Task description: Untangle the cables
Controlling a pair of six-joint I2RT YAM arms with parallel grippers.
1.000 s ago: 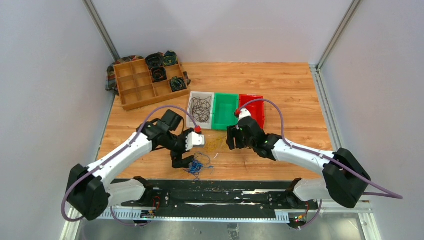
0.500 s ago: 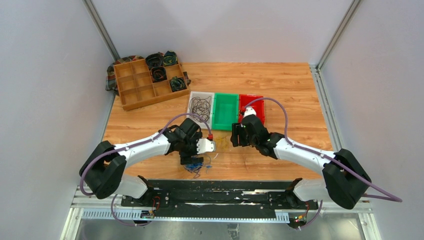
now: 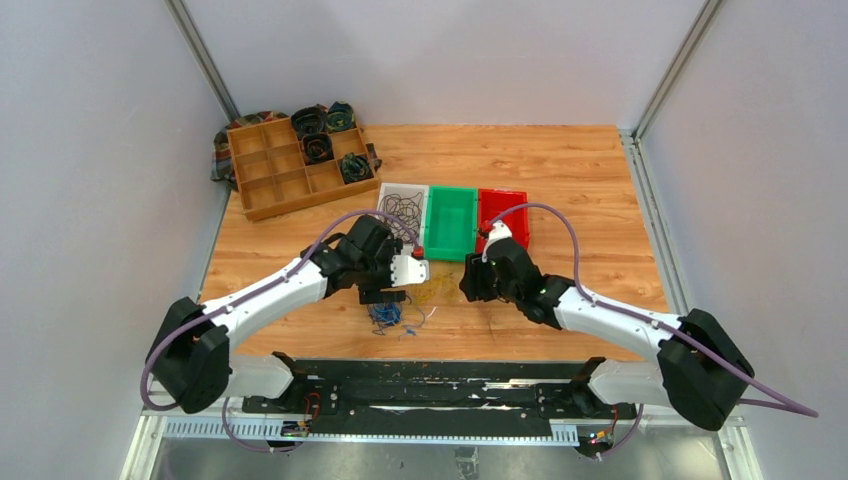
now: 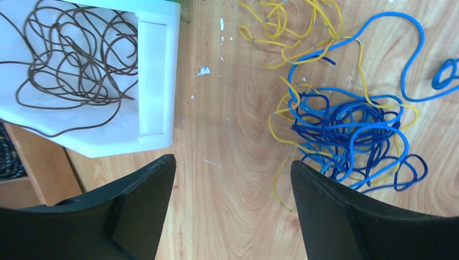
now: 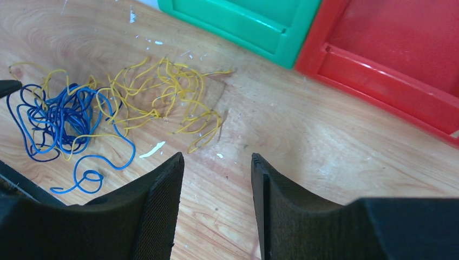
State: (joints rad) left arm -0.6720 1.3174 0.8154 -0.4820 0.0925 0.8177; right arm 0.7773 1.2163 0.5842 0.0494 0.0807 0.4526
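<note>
A tangle of blue cables [image 4: 352, 130] with yellow strands woven through it lies on the wooden table, also seen from above [image 3: 388, 316] and in the right wrist view [image 5: 59, 116]. A loose yellow bunch [image 5: 168, 92] lies just right of it [image 3: 432, 291]. Black cables [image 4: 70, 59] lie in the white bin [image 4: 157, 81]. My left gripper [image 4: 233, 162] is open and empty over bare wood between the bin and the blue tangle [image 3: 384, 296]. My right gripper [image 5: 216, 157] is open and empty, just right of the yellow bunch [image 3: 468, 286].
A green bin [image 3: 450, 222] and a red bin [image 3: 503, 215] stand right of the white bin [image 3: 388, 192]; both show in the right wrist view, green [image 5: 243, 21] and red [image 5: 389, 59]. A wooden divided tray [image 3: 262, 165] with dark coils sits at the back left.
My left gripper has moved from over the blue tangle, away from me toward the white bin. The blue tangle stays on the table. My right gripper shifted slightly.
</note>
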